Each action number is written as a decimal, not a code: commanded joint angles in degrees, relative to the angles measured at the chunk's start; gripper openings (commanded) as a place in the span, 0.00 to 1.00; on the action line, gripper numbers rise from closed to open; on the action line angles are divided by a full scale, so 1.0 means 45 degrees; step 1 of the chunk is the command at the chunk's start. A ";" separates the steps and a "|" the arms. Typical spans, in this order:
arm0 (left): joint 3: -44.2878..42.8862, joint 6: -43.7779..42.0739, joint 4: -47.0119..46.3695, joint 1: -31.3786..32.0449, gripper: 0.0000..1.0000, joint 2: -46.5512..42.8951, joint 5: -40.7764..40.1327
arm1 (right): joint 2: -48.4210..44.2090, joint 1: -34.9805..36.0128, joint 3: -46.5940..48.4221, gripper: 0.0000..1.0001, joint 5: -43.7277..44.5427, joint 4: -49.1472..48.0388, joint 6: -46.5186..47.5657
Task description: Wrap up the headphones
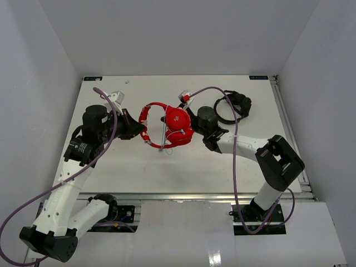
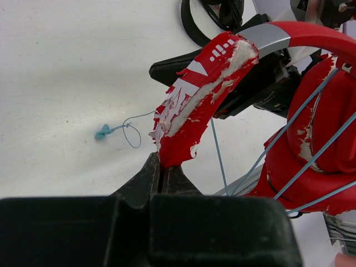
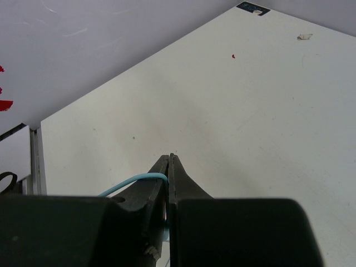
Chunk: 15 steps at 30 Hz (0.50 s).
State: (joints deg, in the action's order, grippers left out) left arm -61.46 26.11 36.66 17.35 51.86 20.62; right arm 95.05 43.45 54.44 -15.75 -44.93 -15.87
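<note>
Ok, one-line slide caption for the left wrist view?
Left gripper shut on the red headphones at their peeling headband, pale blue cable stretched across an earcup.

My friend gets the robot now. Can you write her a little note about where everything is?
Left gripper: shut on the headphones' peeling headband end.
Right gripper: shut on the pale blue cable.
Headphones are mid-table between both grippers; black headphones lie apart, farther back on the right.
Done: some cable strands cross the earcups.
Left: wind the remaining cable, then release.
</note>
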 commanded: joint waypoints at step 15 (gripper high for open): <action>-0.0116 -0.0454 0.0114 0.0127 0.00 0.0215 0.2881 | -0.1706 -0.0906 -0.2869 0.20 0.0988 -0.5795 -0.0166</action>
State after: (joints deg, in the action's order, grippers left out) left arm -61.08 22.96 37.62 17.54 53.17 27.69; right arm 89.17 39.99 42.30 -13.36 -62.62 -16.34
